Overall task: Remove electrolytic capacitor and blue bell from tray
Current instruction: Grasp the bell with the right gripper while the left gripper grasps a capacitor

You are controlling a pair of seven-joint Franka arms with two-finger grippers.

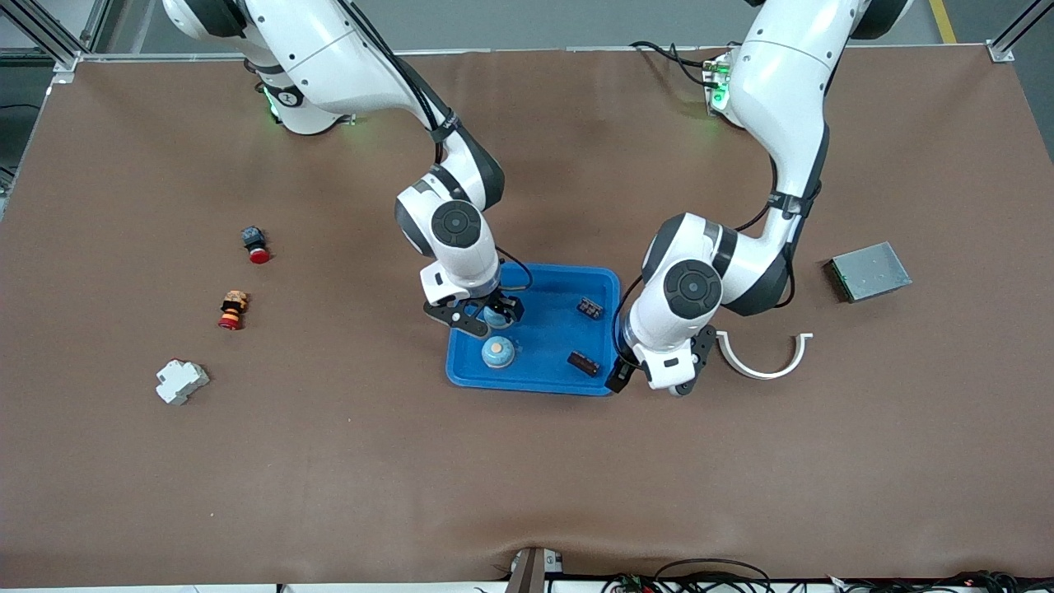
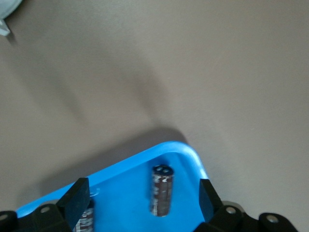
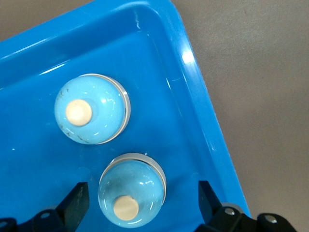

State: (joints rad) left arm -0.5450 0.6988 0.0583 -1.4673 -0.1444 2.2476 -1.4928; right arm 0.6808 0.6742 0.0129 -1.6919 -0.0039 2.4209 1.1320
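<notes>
A blue tray [image 1: 543, 346] holds two light-blue bells and two dark capacitors. My right gripper [image 1: 486, 317] hangs open low over the tray, its fingers on either side of one bell [image 1: 495, 315] [image 3: 132, 189] without touching it. The second bell [image 1: 498, 352] [image 3: 91, 109] stands nearer the front camera. My left gripper [image 1: 650, 383] is open over the tray's corner toward the left arm's end. One capacitor [image 1: 583, 363] [image 2: 161, 191] lies below and between its fingers [image 2: 208, 198]. The other capacitor [image 1: 589, 309] lies farther back; one finger partly hides it [image 2: 86, 220].
A white curved piece [image 1: 764, 356] and a grey metal box [image 1: 869, 271] lie toward the left arm's end. Two red-tipped push buttons [image 1: 255, 245] [image 1: 233, 310] and a white block [image 1: 181, 381] lie toward the right arm's end.
</notes>
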